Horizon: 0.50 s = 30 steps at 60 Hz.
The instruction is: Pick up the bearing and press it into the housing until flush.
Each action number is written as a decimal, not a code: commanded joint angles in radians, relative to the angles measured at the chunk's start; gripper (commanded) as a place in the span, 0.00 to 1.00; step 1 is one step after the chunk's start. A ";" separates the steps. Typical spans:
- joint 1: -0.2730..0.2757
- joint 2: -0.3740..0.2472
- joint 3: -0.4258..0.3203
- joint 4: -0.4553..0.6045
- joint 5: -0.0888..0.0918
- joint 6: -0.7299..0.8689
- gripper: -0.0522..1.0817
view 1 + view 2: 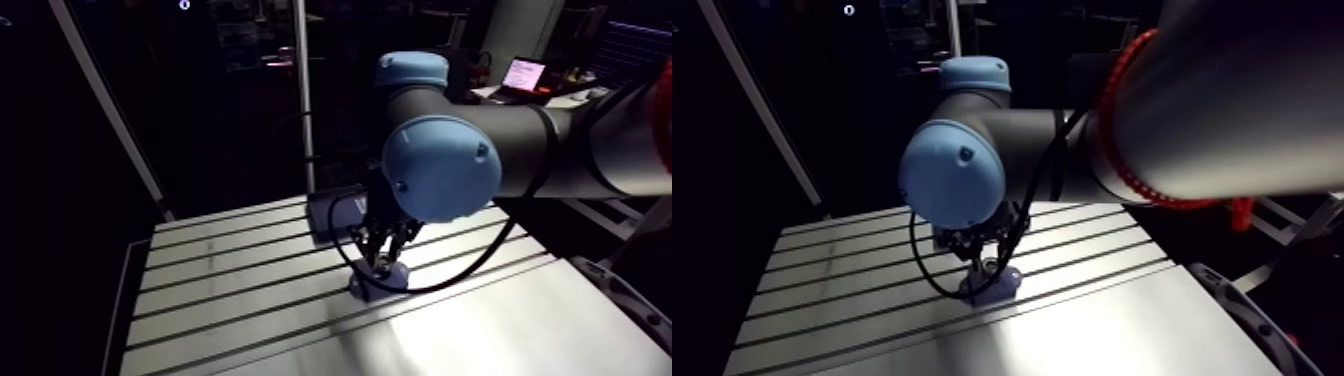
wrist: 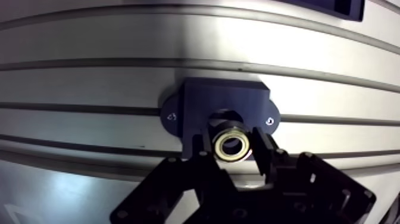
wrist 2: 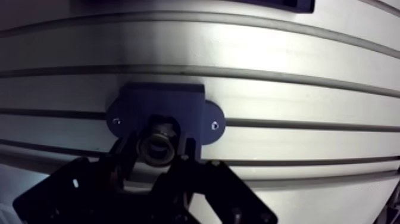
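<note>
We see the gripper (image 2: 233, 150) clamped on the bearing (image 2: 223, 146). Its bore faces us, axis aimed into the housing (image 2: 226, 98).

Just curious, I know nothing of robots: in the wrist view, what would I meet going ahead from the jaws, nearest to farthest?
Jaws, shut on the bearing → housing → table → dark plate.
</note>
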 commanded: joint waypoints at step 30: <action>-0.002 0.024 0.022 -0.046 0.015 -0.008 0.63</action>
